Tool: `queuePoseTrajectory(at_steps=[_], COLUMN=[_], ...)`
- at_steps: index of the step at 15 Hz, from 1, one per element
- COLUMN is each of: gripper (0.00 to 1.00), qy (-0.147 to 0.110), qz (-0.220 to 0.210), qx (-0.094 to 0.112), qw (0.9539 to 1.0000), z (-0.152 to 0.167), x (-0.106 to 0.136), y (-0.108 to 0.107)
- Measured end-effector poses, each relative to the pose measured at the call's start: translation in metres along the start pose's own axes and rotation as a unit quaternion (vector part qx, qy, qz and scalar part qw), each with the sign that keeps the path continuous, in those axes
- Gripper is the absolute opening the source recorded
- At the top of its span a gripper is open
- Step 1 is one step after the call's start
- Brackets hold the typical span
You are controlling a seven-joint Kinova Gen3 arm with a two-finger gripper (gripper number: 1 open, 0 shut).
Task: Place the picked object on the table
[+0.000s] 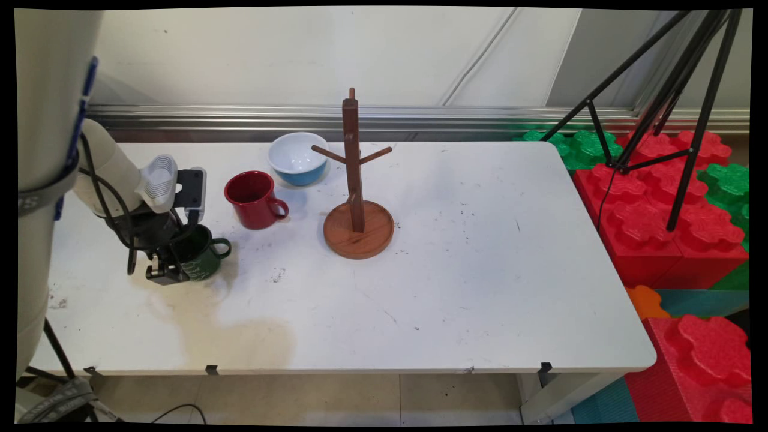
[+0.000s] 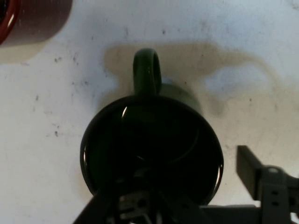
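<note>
**Green mug on the table, my jaws over its rim**

My gripper (image 1: 174, 264) is low at the table's (image 1: 450, 270) left side, right over the green mug (image 1: 201, 258). The mug stands upright on the table, handle pointing right. Nothing is lifted.

Jaws released: in the hand view my outer finger (image 2: 247, 170) stands just clear of the mug's wall. The other is lost in the dark inside, so I straddle the rim without clamping.

The mug is dark green and glossy, with a loop handle and an inside that looks near black.

The red mug (image 1: 255, 201) is just beyond it to the right, the bowl (image 1: 297, 157) farther back. The rack (image 1: 354, 180) stands mid-table with bare pegs.
</note>
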Motion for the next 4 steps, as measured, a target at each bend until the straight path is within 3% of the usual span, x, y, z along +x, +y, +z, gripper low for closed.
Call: queuePoseTrajectory(at_steps=[4], gripper=[1.0], qy=[0.003], qz=[-0.001], qx=[0.002], qw=[1.0], z=[-0.0003], x=[0.0032], y=[-0.0008])
